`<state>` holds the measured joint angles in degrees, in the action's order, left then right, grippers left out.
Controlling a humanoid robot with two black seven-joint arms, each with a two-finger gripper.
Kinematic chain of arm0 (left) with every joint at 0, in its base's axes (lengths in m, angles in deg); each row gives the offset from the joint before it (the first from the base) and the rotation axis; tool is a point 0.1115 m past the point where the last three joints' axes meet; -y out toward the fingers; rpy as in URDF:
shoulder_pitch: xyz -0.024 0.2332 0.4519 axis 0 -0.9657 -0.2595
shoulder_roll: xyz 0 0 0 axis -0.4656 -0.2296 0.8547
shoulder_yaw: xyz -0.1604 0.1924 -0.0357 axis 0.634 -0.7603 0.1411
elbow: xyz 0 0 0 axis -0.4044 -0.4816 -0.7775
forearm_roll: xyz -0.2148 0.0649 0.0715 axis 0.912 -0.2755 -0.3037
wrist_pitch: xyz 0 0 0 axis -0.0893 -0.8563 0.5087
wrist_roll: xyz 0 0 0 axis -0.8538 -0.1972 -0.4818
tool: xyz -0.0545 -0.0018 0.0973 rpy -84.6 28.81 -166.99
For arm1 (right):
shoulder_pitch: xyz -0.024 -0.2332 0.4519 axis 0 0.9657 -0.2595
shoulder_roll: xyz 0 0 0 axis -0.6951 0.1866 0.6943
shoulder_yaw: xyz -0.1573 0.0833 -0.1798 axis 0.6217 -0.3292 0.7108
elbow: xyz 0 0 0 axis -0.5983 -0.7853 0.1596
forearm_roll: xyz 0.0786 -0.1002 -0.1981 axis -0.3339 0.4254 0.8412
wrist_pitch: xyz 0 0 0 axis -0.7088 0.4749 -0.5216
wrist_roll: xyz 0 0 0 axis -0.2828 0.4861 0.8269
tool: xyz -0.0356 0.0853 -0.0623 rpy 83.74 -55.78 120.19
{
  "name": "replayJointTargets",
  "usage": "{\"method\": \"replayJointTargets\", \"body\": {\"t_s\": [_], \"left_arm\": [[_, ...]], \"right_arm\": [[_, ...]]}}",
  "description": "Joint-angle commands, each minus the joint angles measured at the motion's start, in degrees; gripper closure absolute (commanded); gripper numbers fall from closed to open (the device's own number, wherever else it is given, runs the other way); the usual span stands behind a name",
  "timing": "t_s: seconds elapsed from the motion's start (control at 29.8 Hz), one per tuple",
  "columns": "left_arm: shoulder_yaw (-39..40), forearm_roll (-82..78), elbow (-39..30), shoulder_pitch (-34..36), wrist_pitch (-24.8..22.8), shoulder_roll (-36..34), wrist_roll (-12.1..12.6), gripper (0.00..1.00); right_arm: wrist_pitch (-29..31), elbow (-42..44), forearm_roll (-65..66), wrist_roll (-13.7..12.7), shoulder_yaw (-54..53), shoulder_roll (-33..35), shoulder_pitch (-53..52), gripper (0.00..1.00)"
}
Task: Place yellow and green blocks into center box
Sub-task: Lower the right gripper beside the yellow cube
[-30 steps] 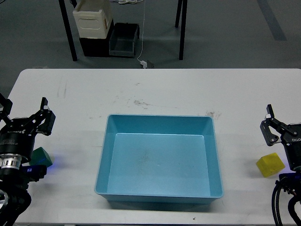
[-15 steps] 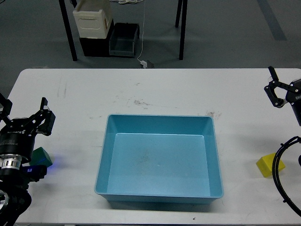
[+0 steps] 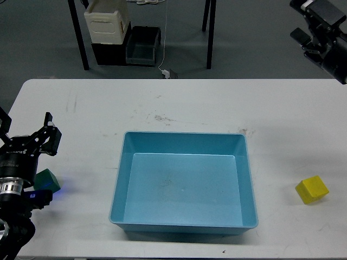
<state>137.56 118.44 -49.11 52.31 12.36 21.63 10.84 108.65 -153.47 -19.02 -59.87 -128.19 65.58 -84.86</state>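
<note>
The blue center box (image 3: 183, 138) stands in the middle of the white table and holds nothing. A green block (image 3: 47, 179) lies on the table at the far left, partly hidden behind my left arm. My left gripper (image 3: 26, 132) is open and empty, just above and behind the green block. A yellow block (image 3: 312, 189) lies alone on the table at the right, tilted a little. My right gripper (image 3: 299, 20) is raised high at the top right corner, far from the yellow block, with its fingers apart and empty.
The table's far edge (image 3: 179, 80) runs across the view. Beyond it on the floor stand black table legs (image 3: 80, 43), a cream container (image 3: 107, 24) and a dark bin (image 3: 143, 46). Scuff marks (image 3: 162, 117) lie behind the box.
My right arm has swung up and away from the yellow block to the top right corner, uncovering the block. The left arm and both blocks have hardly moved.
</note>
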Motion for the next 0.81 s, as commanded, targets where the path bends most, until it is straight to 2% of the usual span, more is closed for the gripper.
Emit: {"method": "replayJointTargets", "body": {"t_s": [0.0, 0.1, 0.17, 0.3, 0.47, 0.77], "left_arm": [[-0.01, -0.01, -0.01, 0.01, 0.1, 0.02, 0.01, 0.0], [-0.01, -0.01, -0.01, 0.01, 0.19, 0.02, 0.01, 0.0], [-0.01, -0.01, 0.08, 0.01, 0.19, 0.02, 0.01, 0.0], [-0.09, -0.01, 0.08, 0.01, 0.19, 0.11, 0.01, 0.0], [-0.18, -0.01, 0.26, 0.09, 0.19, 0.11, 0.01, 0.0], [-0.09, -0.01, 0.43, 0.09, 0.19, 0.11, 0.01, 0.0]], "right_arm": [[4.72, -0.61, 0.47, 5.1, 10.59, 10.34, -4.96, 0.0], [4.72, -2.1, 0.91, 11.51, 15.0, 17.2, -5.58, 0.0], [4.72, -3.86, 1.08, 13.02, 17.28, 21.51, -5.58, 0.0], [4.72, -5.62, 1.0, 13.29, 19.93, 27.5, -5.58, 0.0], [4.72, -7.29, 1.17, 13.29, 25.45, 30.32, -4.79, 0.0], [4.72, -7.2, 7.58, 12.94, 34.87, 27.77, -4.7, 0.0]]}}
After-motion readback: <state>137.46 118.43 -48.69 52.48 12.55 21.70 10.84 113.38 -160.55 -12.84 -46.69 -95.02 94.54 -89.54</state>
